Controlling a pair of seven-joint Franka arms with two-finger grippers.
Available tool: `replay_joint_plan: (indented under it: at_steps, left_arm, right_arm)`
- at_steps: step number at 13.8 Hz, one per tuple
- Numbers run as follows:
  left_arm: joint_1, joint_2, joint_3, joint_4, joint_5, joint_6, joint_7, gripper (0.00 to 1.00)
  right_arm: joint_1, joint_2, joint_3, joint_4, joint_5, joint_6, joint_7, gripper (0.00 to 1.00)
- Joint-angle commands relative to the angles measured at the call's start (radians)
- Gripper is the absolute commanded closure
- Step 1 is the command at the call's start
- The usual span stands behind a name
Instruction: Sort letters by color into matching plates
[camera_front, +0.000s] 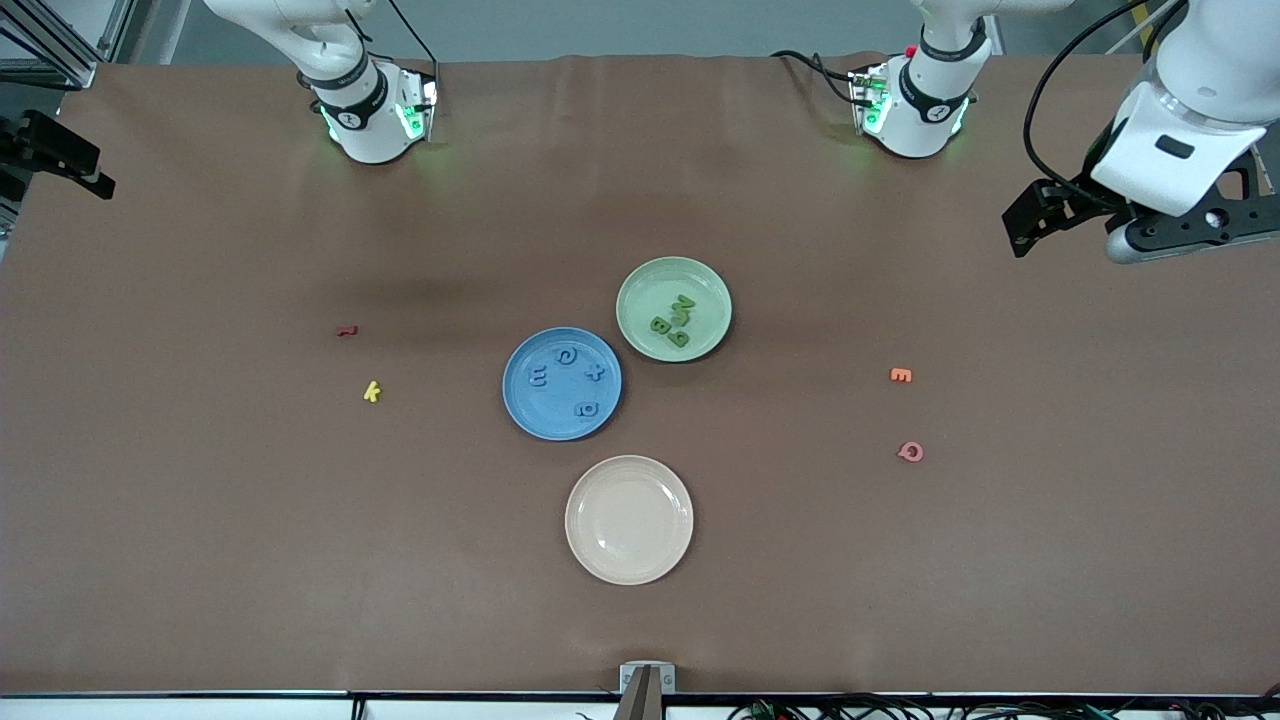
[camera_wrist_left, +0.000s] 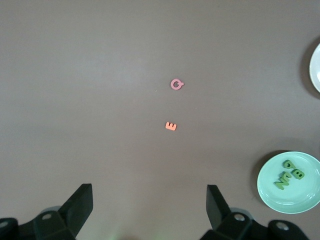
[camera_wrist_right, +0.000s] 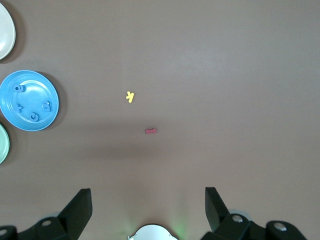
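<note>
Four blue letters (camera_front: 566, 378) lay in the blue plate (camera_front: 520, 410) at frame centre; four green letters (camera_front: 673, 318) sat bunched in the green plate (camera_front: 645, 345) just above and beside it; the sorting looked unfinished. A cream plate (camera_front: 629, 519) lay lower, with nothing in it. Strays remained on the cloth: a red letter (camera_front: 346, 330) and a yellow one (camera_front: 372, 391) at mid-left, an orange one (camera_front: 901, 375) and a pink one (camera_front: 910, 451) at mid-right. The left gripper (camera_wrist_left: 150, 210) hung at the upper right edge, jaws wide, holding nothing; the right gripper (camera_wrist_right: 148, 210), at the upper left edge, waited likewise, spread above bare cloth. The letters looked light, soft and flat; likely best pinched across a stroke from above, since they could skid or cling.
</note>
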Motion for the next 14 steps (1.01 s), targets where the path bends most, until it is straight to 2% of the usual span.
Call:
replay_joint_plan:
  at_steps: [1, 3, 9, 14]
  left_arm:
    - [0.049, -0.025, -0.005, -0.035, -0.034, 0.035, 0.130, 0.00]
    - [0.059, -0.022, -0.004, -0.034, -0.034, 0.047, 0.179, 0.00]
    - [0.069, -0.012, 0.002, -0.025, -0.090, 0.043, 0.175, 0.00]
    - [0.073, -0.007, 0.002, -0.025, -0.093, 0.043, 0.136, 0.00]
  right_arm:
    - [0.006, -0.022, -0.001, -0.018, -0.010, 0.013, -0.011, 0.00]
    - [0.006, -0.022, -0.001, -0.018, -0.010, 0.019, -0.011, 0.00]
    - [0.004, -0.022, -0.002, -0.018, -0.012, 0.020, -0.040, 0.00]
    - [0.001, -0.022, -0.002, -0.018, -0.028, 0.016, -0.034, 0.00]
